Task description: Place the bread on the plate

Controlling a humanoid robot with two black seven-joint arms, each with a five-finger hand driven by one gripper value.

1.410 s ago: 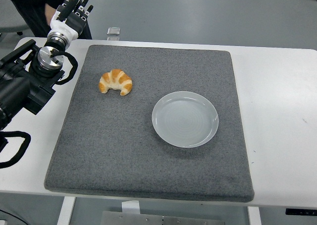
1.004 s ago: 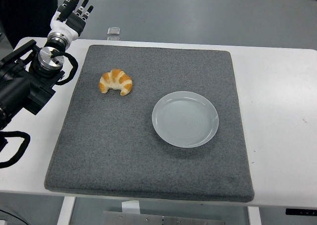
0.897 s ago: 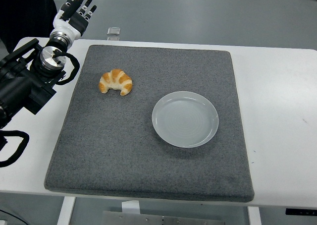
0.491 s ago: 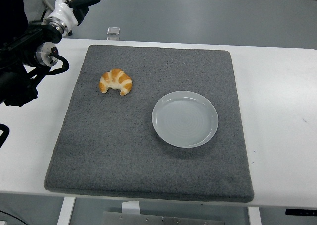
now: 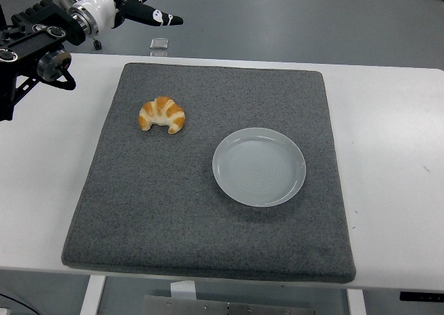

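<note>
While the left hand (image 5: 142, 3) hovers beyond the white surface (image 5: 388, 121), fingers spread and empty, the golden crescent-shaped croissant (image 5: 162, 114) lies on the grey felt mat (image 5: 173, 211), well apart from the pale round plate (image 5: 259, 166).

A white counter (image 5: 388, 121) filled most of the view, its near edge running along the bottom. A large, square, dark grey felt-like mat (image 5: 208, 225) lay flat on it, covering the middle and leaving bare white margins left and right. Beyond the counter's far edge, a small silver-grey object (image 5: 159, 44) sat on the grey floor (image 5: 298, 16).
</note>
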